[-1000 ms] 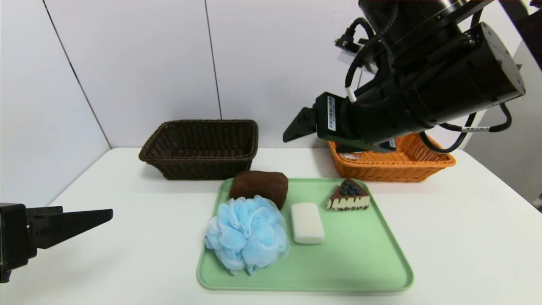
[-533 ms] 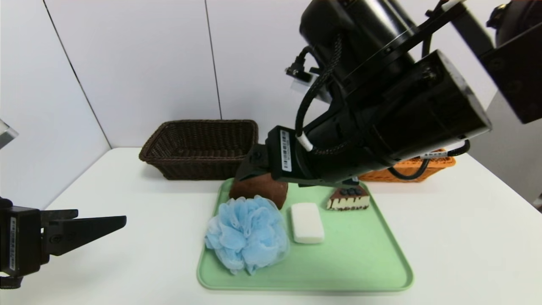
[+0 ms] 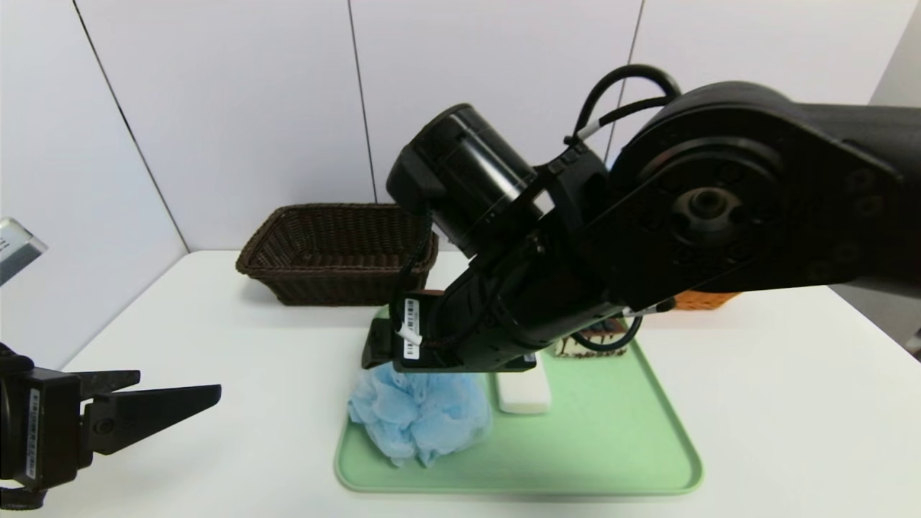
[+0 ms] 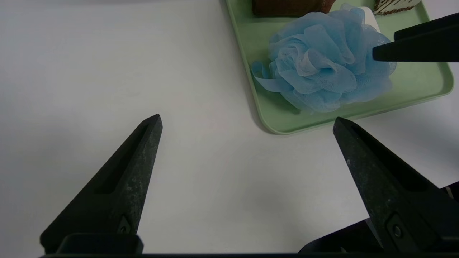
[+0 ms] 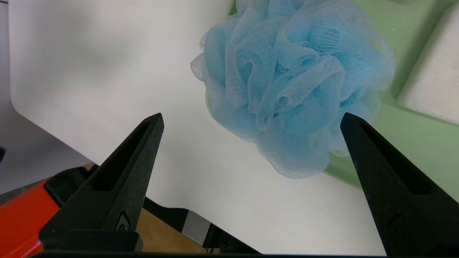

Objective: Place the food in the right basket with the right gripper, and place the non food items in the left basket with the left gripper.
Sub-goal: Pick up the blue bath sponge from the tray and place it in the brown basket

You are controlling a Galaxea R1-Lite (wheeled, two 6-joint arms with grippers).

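My right gripper hung wide open and empty just above the blue pouf at the near left of the green tray, while the food it was meant for, the brown bread, lay just behind the pouf, mostly hidden under my arm. My left gripper, also open and empty, waited over bare table left of the tray, the pouf ahead to its right.
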